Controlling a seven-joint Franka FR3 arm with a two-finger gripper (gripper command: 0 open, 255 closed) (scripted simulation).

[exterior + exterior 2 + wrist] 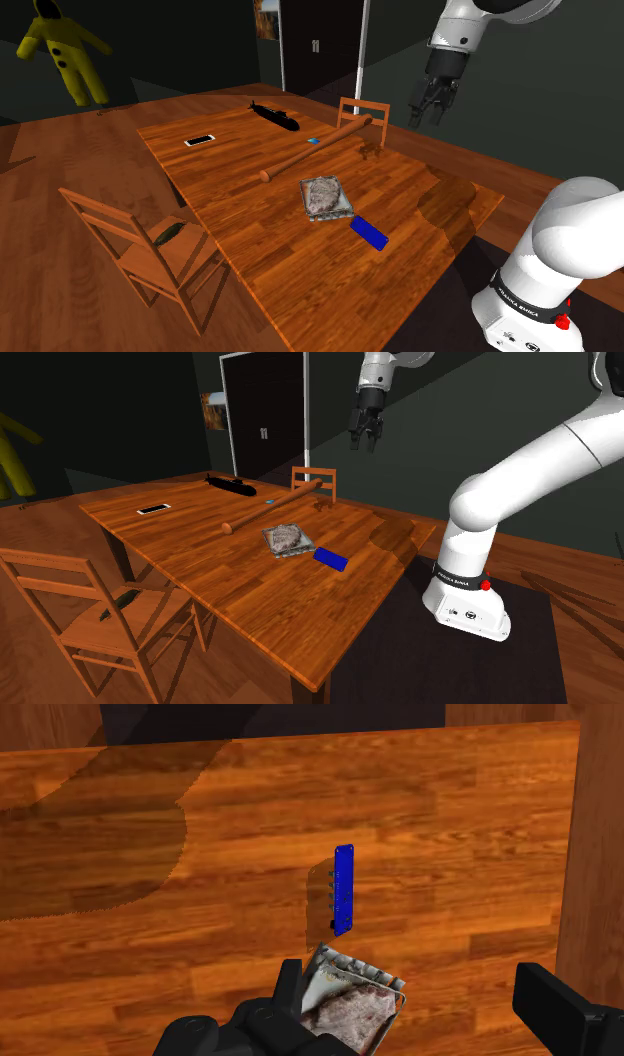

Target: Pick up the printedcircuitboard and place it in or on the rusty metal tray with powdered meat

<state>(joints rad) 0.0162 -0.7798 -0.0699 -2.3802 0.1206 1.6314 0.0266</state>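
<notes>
Dim room, bare wooden table (pixel 240 215) under the arm. Jaws stand apart w/ nothing between them. The gripper (pixel 428 118) hangs high over the table. Below it lies the rusty tray (pixel 355 999) w/ greyish-pink contents. Just beside the tray, not touching, the blue circuit board (pixel 345 889) stands on its long edge on the wood. Step in hand, by my read: approach. I centre over the board, set the fingers across its thickness and descend w/ jaws wide. The board looks low, so I take the tips nearly to table level, else they probably close above it.
</notes>
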